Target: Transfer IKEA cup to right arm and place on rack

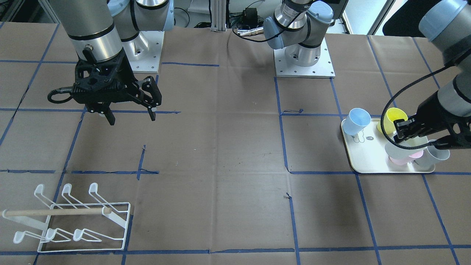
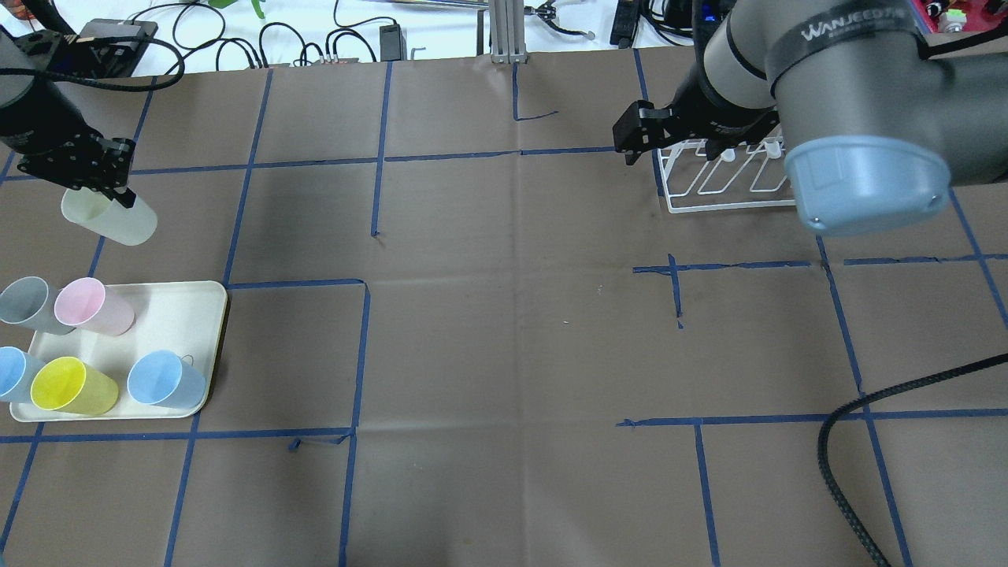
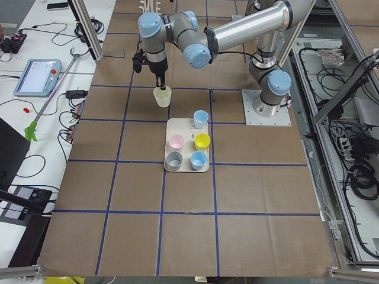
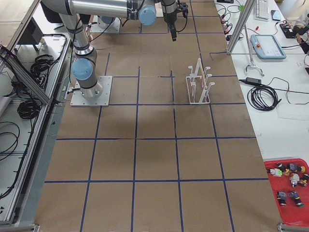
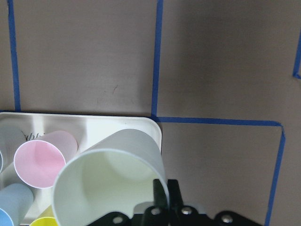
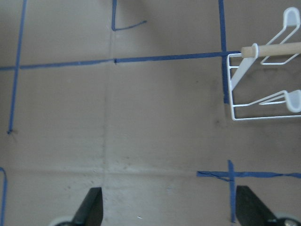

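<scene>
One pale cream cup (image 2: pixel 110 220) hangs tilted in the left gripper (image 2: pixel 118 193), which is clamped on the wall at its rim; the left wrist view shows the two black fingers (image 5: pixel 161 194) pressed together on that wall, the cup's mouth turned toward the camera. The cup is held just past the far edge of the cream tray (image 2: pixel 177 315), on the side away from the robot, and well apart from the rack (image 2: pixel 724 185). Five more cups stand on the tray: a grey one (image 2: pixel 24 303) and a pink one (image 2: pixel 90 305) in the far row, and a blue one (image 2: pixel 12 374), a yellow one (image 2: pixel 71 386) and another blue one (image 2: pixel 165 379) in the near row. Across the brown paper-covered worktop (image 2: pixel 504 315), marked with blue tape lines, the right arm (image 2: pixel 827 71) reaches out over the rack's side of the worktop. The right gripper (image 1: pixel 131 117) hovers above the paper with its fingers spread wide apart, near the rack but not touching it. The white wire rack rests on the worktop with its hooked prongs turned up in two rows and a wooden dowel (image 1: pixel 55 212) lying across it.
</scene>
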`<state>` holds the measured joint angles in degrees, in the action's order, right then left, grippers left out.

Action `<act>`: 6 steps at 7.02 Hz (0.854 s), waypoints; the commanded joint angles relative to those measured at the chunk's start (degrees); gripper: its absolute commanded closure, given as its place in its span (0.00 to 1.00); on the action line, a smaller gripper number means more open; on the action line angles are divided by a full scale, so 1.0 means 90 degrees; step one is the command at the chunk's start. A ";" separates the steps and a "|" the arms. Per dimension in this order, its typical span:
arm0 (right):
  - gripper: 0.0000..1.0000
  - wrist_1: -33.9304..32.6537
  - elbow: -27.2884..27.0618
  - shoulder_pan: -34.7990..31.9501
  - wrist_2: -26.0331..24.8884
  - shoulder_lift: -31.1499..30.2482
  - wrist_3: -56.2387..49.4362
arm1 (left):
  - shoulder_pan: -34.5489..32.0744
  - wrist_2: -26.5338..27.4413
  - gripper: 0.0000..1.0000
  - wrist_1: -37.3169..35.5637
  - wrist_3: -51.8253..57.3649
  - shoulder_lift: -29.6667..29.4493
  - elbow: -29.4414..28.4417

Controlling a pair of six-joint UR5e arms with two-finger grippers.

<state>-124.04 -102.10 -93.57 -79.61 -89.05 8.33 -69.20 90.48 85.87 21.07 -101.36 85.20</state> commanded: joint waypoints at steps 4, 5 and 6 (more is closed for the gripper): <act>0.00 -0.3484 -0.1493 -0.0004 0.2396 0.0031 0.5089 | -0.0827 -0.1727 1.00 -0.3028 0.0664 -0.0203 0.0744; 0.00 -0.4596 -0.1894 -0.0004 0.2535 0.0041 0.6115 | -0.0885 -0.2110 1.00 -0.4284 0.0725 -0.0164 0.1377; 0.00 -0.5187 -0.2217 -0.0014 0.2537 0.0041 0.7179 | -0.0983 -0.2771 1.00 -0.5824 0.0715 -0.0212 0.2012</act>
<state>-162.27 -118.14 -93.62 -57.76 -88.73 61.32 -77.11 71.73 48.38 27.10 -103.11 96.77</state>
